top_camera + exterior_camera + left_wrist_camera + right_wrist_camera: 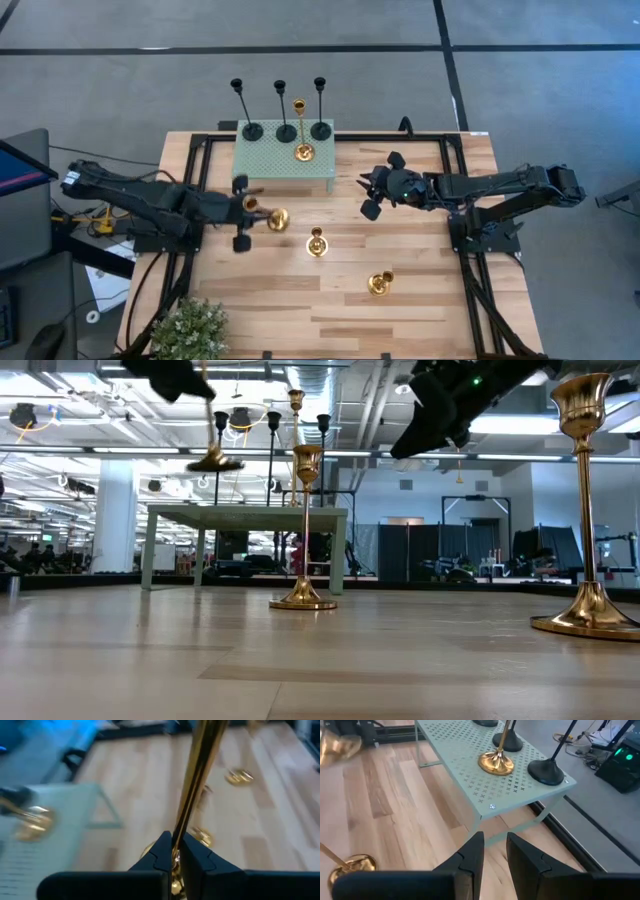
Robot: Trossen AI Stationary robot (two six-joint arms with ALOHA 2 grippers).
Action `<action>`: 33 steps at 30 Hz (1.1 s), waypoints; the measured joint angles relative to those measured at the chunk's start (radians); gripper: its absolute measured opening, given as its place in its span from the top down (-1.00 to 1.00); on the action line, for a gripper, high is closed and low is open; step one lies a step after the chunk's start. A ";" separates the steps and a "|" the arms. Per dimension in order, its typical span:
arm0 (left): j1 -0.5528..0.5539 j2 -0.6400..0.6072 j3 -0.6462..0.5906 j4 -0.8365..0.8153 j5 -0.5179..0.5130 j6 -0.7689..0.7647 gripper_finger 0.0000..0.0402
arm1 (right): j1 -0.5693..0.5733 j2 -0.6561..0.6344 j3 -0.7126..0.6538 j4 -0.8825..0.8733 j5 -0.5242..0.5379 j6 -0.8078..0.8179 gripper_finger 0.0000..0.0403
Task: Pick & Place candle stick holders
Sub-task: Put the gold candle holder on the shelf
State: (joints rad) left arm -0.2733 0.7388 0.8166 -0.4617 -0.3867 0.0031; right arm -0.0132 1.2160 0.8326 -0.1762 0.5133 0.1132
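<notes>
My left gripper (247, 208) is shut on a tall gold candle stick holder (272, 217), carried above the table's left half in front of the green perforated stand (270, 165). Three black holders (287, 132) and one gold holder (303, 152) rest on the stand by their round bases. Two more gold holders (316, 243) (380, 283) stand upright on the wooden table. My right gripper (368, 192) hovers right of the stand, slightly open, with nothing between its fingers (470, 852). My left gripper pinches the gold holder's thin stem (180, 836) between its two fingers, which lie across it. The fingers come from the table's left side, slanting a little downward. The holder is lifted clear and tilted, its round base (214, 460) below and beyond the fingers.
A potted plant (190, 330) sits at the table's near left corner. A dark metal frame (190, 170) runs along the table's edges. Bare wood lies between the two standing gold holders and the near edge.
</notes>
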 joint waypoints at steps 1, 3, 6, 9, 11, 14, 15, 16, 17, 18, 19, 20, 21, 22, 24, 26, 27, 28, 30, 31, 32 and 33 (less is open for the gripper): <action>0.019 0.001 0.026 -0.010 -0.011 0.013 0.93 | 0.000 0.000 0.000 0.000 0.000 -0.007 0.63; 0.061 0.005 0.075 -0.043 -0.025 0.023 0.93 | 0.000 0.000 0.000 0.000 0.000 -0.015 0.63; 0.134 0.013 0.138 -0.116 -0.058 0.024 0.93 | 0.000 0.000 0.000 -0.004 0.000 -0.015 0.63; 0.227 0.024 0.187 -0.155 -0.058 0.018 0.93 | 0.000 0.000 0.000 -0.012 0.000 -0.015 0.63; 0.289 0.042 0.211 -0.166 -0.056 0.018 0.93 | 0.000 0.000 0.000 -0.012 0.000 -0.016 0.63; 0.382 0.071 0.246 -0.171 -0.057 0.019 0.93 | 0.000 0.000 0.000 -0.016 -0.001 -0.017 0.63; 0.413 0.083 0.258 -0.173 -0.053 0.019 0.93 | 0.000 0.000 0.000 -0.019 -0.001 -0.017 0.63; 0.441 0.095 0.270 -0.173 -0.052 0.019 0.93 | 0.000 0.000 0.000 -0.026 -0.001 -0.018 0.63; 0.469 0.108 0.281 -0.172 -0.039 0.019 0.93 | 0.000 0.000 0.000 -0.029 -0.002 -0.018 0.63; 0.500 0.124 0.290 -0.174 -0.015 0.019 0.93 | 0.000 0.000 0.000 -0.029 -0.003 -0.018 0.63; 0.529 0.142 0.301 -0.175 0.005 0.019 0.93 | 0.000 0.000 0.000 -0.030 -0.003 -0.018 0.63; 0.556 0.160 0.311 -0.173 0.031 0.019 0.93 | 0.000 0.000 0.000 -0.034 -0.003 -0.018 0.63; 0.583 0.177 0.317 -0.172 0.061 0.019 0.93 | 0.000 0.000 0.000 -0.036 -0.003 -0.018 0.63; 0.610 0.194 0.323 -0.174 0.094 0.018 0.93 | 0.000 0.000 0.000 -0.036 -0.003 -0.018 0.63; 0.660 0.226 0.329 -0.172 0.146 0.018 0.93 | 0.000 0.000 0.000 -0.039 -0.003 -0.018 0.63; 0.703 0.252 0.328 -0.176 0.191 0.018 0.93 | 0.000 0.000 0.000 -0.051 -0.003 -0.017 0.63; 0.720 0.260 0.329 -0.175 0.203 0.017 0.93 | 0.000 0.000 0.000 -0.058 -0.003 -0.017 0.63; 0.737 0.267 0.328 -0.175 0.214 0.015 0.93 | 0.000 0.000 0.000 -0.062 -0.003 -0.017 0.63; 0.764 0.273 0.328 -0.175 0.220 0.015 0.93 | 0.000 0.000 0.000 -0.069 -0.003 -0.017 0.63; 0.775 0.273 0.329 -0.175 0.220 0.015 0.93 | 0.000 0.000 0.000 -0.076 -0.003 -0.017 0.63; 0.786 0.273 0.329 -0.174 0.223 0.015 0.93 | 0.000 0.000 0.000 -0.082 -0.003 -0.016 0.63; 0.797 0.273 0.328 -0.174 0.234 0.015 0.93 | 0.000 0.000 0.000 -0.084 -0.002 -0.016 0.63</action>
State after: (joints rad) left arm 0.5238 1.0115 1.1451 -0.6359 -0.1528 0.0180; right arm -0.0132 1.2160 0.8326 -0.2605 0.5110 0.0967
